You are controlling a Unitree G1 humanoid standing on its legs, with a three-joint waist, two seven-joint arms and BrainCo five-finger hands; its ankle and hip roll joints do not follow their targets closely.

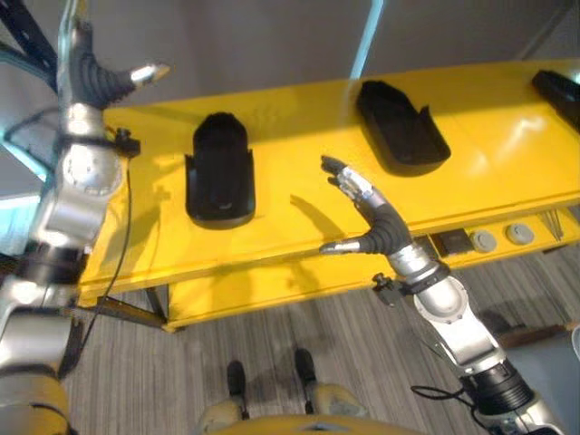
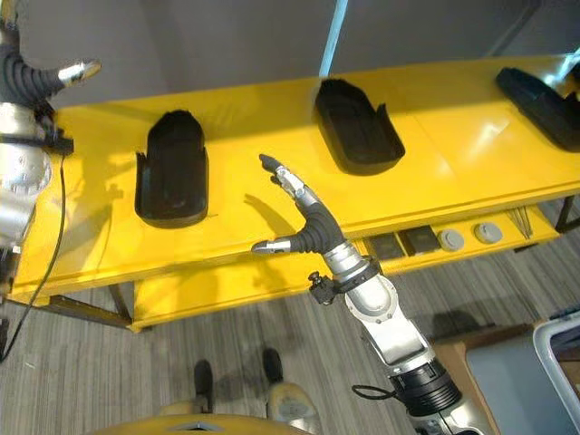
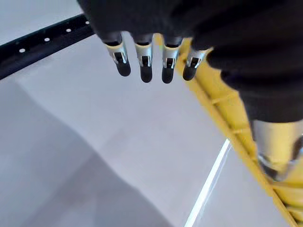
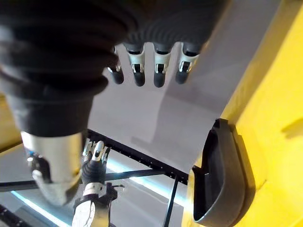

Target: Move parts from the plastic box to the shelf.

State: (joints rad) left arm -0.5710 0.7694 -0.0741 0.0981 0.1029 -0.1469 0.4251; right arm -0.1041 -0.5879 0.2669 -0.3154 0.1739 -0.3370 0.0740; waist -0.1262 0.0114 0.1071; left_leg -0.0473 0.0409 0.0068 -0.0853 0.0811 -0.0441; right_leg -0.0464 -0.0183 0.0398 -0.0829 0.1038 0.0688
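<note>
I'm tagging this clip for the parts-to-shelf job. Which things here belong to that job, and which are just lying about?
Job:
yellow shelf
left black part
middle black part
right black part
right hand, open and empty
left hand, open and empty

Lying about:
grey round pieces on the lower level
dark square pieces beside them

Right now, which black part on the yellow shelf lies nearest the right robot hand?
The leftmost black part, just left of the right robot hand; the middle part lies farther back, the third at the far right end.

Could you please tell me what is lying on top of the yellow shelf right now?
Three black parts lie on the yellow shelf; the right hand hovers open above it.
</note>
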